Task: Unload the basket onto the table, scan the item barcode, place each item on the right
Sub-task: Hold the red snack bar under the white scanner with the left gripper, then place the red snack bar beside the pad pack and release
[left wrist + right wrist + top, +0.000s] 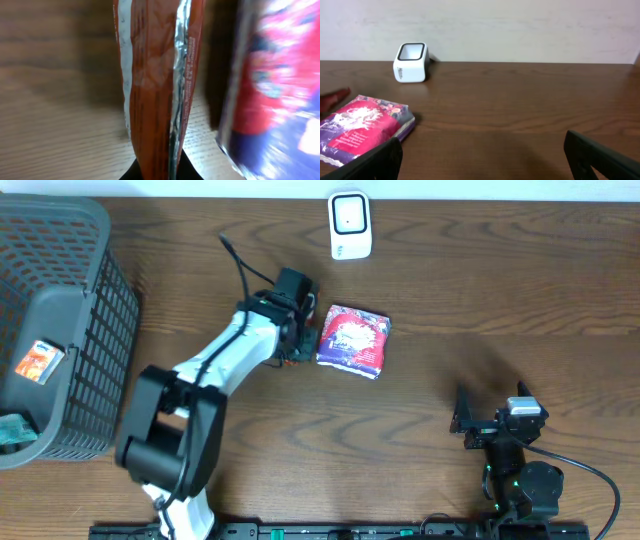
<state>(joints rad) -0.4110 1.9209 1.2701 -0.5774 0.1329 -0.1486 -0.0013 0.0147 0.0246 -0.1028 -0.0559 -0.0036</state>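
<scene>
**A:** What is shown from overhead?

**B:** The left gripper [298, 330] is seen past mid-table, just beside a pink packet [353, 340] that is laid flat. The scanner [350, 225] is set at the far edge, beyond that gripper and a little to its right, well apart from it. The right gripper [490, 408] is parked near the front edge, much farther from the scanner. The left arm is therefore judged the nearer one.

**A:** And what is held?

**B:** From the left wrist, an orange foil packet [160, 85] is seen clamped between the closed jaws. It is gripped at its lower end, with its long axis running straight out from the jaws. It is presented edge-on, with the seam toward the camera, and no barcode can be made out. The pink packet is seen blurred at the right, close by; contact cannot be told.

**A:** And the right wrist?

**B:** Its jaws are spread fully and nothing is held between them. The scanner is seen ahead and to the left, its dark window apparently turned upward.

**A:** What is the coming move hinged on?

**B:** The orange packet is to be set down beside the pink one. It is judged that a broad face, not the edge, must later be turned toward the window.
</scene>
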